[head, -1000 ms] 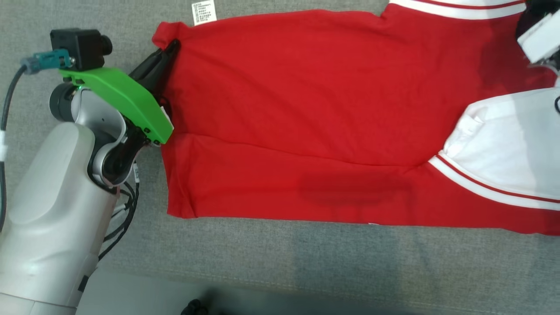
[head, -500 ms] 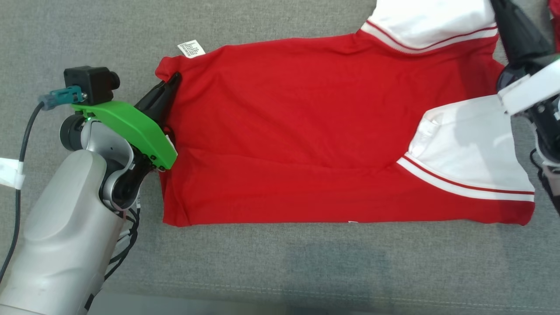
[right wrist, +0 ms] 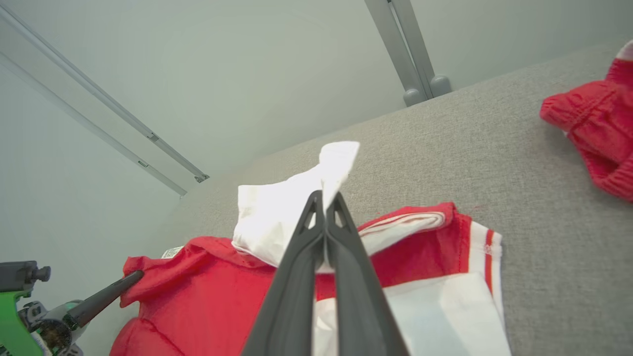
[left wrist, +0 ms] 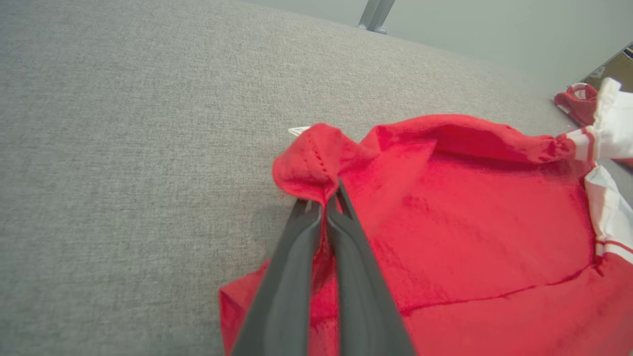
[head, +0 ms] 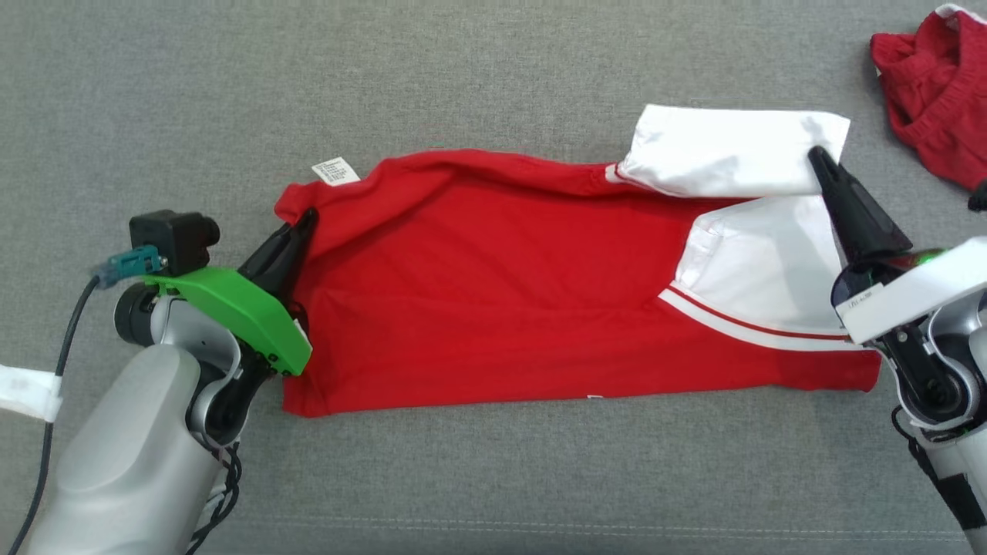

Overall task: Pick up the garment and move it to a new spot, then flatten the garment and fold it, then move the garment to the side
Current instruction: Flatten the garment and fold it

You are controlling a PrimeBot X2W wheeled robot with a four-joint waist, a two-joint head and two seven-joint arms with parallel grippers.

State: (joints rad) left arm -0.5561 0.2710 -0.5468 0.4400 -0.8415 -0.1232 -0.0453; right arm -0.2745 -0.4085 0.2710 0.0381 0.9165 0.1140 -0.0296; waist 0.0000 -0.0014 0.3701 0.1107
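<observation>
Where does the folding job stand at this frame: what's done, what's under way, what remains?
Done: the garment lies stretched out lengthwise on the grey surface, so the pick-up and move look finished. In hand: the left pincer is shut on a red corner and the right pincer on the white sleeve, with the far edge lifted. Left: lay that edge over, finish folding, move it aside.

Grey fabric surface, red-and-white garment spread across it, crumpled red cloth, perhaps knitwear, far right
</observation>
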